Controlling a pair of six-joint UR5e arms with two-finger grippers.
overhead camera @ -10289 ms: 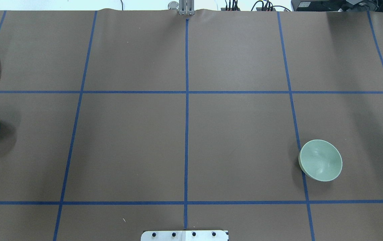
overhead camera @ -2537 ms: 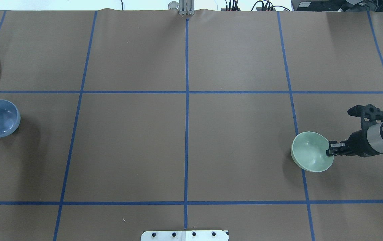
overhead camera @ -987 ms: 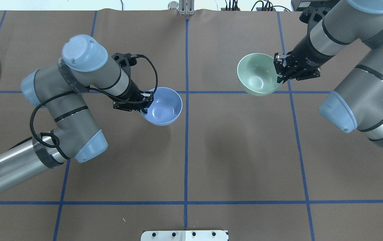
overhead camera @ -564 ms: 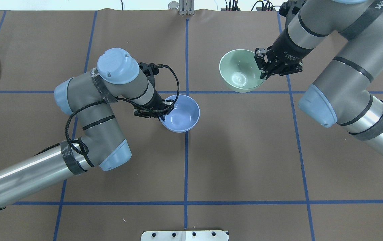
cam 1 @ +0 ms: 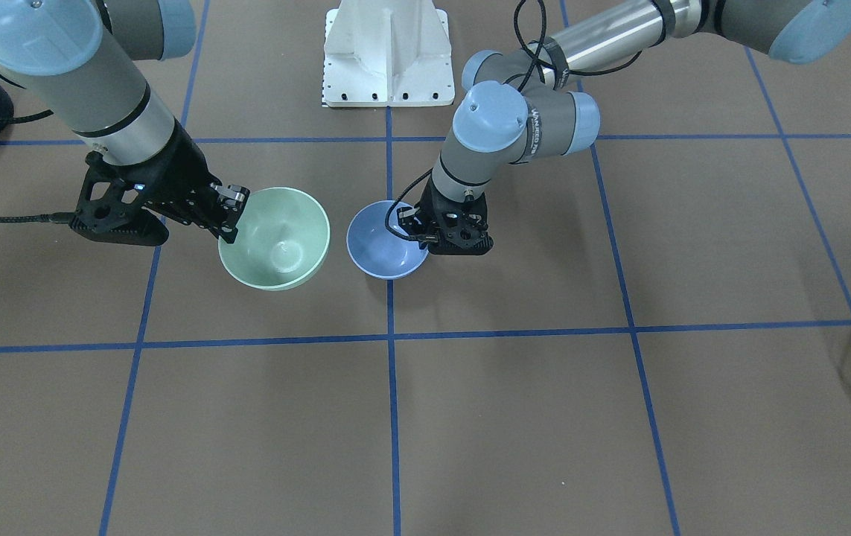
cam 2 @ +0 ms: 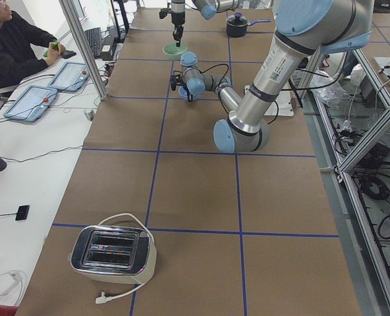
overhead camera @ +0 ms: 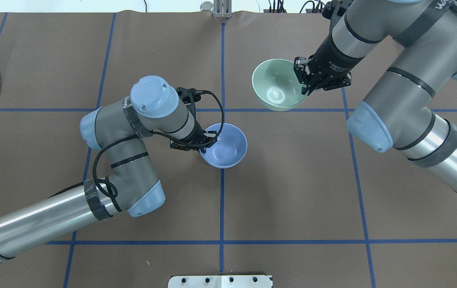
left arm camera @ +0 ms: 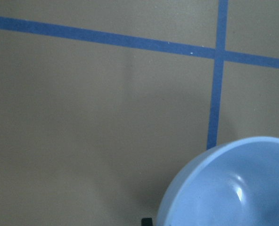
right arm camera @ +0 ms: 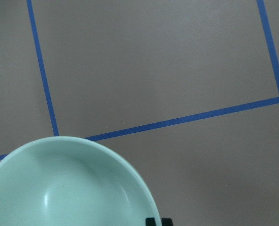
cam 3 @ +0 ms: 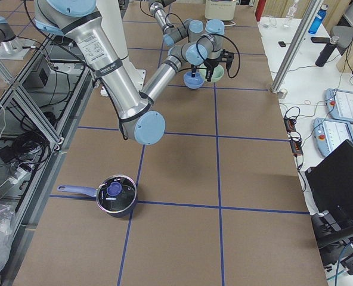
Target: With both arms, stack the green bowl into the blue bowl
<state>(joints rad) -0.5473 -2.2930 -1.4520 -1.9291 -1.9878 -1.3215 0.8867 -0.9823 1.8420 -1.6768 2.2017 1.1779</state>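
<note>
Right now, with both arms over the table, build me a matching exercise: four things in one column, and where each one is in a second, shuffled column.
Things:
1. green bowl
2. blue bowl
3. toaster
4. pot

Places:
a. in the left gripper
b. at the table end on the robot's right
c. in the right gripper
d. at the table end on the robot's left

Pairs: 1-c, 2-a, 3-d, 4-b.

no clearly legible text anywhere
</note>
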